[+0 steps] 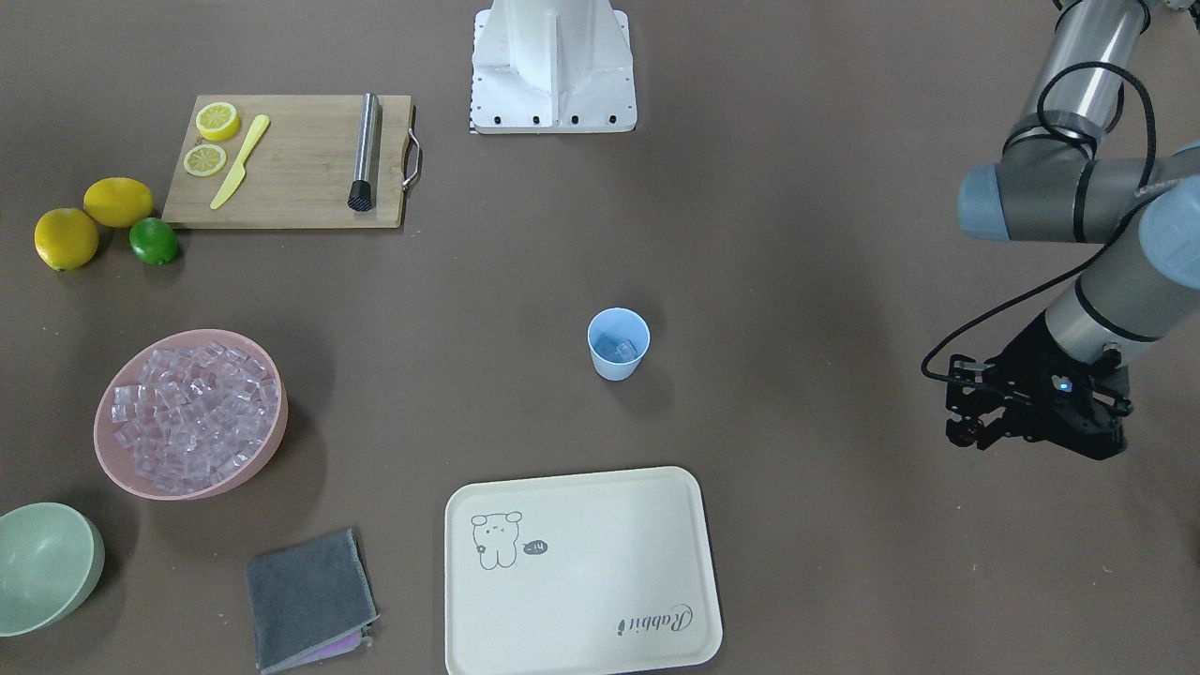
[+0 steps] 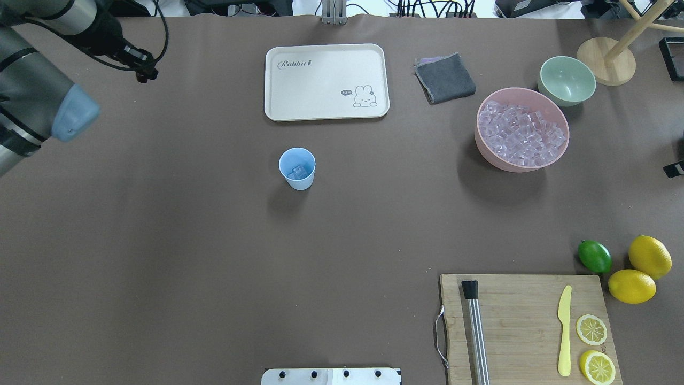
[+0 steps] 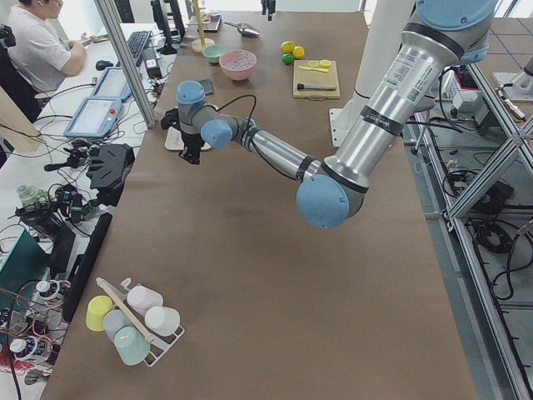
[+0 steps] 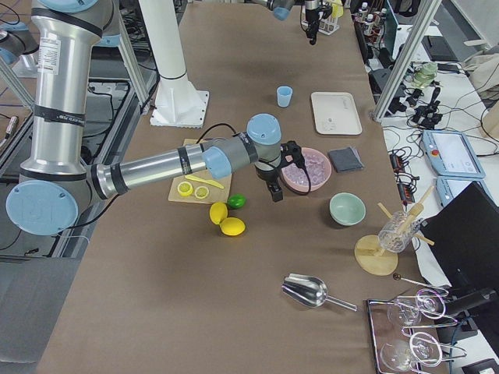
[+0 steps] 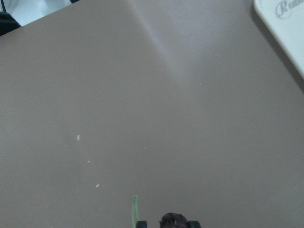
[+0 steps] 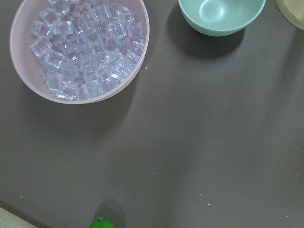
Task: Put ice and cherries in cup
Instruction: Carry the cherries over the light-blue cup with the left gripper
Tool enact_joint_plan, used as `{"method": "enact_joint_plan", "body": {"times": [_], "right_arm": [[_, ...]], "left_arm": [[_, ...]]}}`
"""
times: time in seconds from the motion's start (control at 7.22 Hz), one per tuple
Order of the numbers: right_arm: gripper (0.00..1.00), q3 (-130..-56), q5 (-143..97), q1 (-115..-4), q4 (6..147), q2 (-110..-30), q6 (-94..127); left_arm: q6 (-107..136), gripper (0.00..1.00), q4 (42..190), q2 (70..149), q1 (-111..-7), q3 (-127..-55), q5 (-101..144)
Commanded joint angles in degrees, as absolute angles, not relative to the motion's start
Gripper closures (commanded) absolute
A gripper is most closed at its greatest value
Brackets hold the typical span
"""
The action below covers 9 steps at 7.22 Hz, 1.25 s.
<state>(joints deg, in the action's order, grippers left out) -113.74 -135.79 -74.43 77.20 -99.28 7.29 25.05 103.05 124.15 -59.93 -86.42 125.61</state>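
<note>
Left gripper (image 1: 967,424): clamped on the cherries (image 5: 173,221), green stem poking out; well apart from the cup (image 1: 619,344), some ice (image 1: 621,351) inside.

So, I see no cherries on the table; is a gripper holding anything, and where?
The left gripper pinches the cherries by the dark fruit itself. The right gripper holds nothing.
</note>
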Motion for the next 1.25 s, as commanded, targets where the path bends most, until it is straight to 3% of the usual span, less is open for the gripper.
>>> {"method": "enact_joint_plan", "body": {"times": [0.0, 0.28, 1.11], "right_arm": [[0.02, -113.73, -135.79, -74.44, 77.17, -99.76, 6.77], [0.02, -113.73, -135.79, -74.36, 77.17, -99.67, 6.77], [0.02, -113.99, -135.53, -74.36, 77.25, -98.35, 7.12]], "left_arm": [[40.0, 1.0, 100.63, 135.65, -51.46, -85.36, 124.98], [49.45, 1.0, 102.55, 137.46, -43.63, -85.35, 115.98], [53.96, 1.0, 103.88, 134.83, -39.38, -86.48, 114.96]]}}
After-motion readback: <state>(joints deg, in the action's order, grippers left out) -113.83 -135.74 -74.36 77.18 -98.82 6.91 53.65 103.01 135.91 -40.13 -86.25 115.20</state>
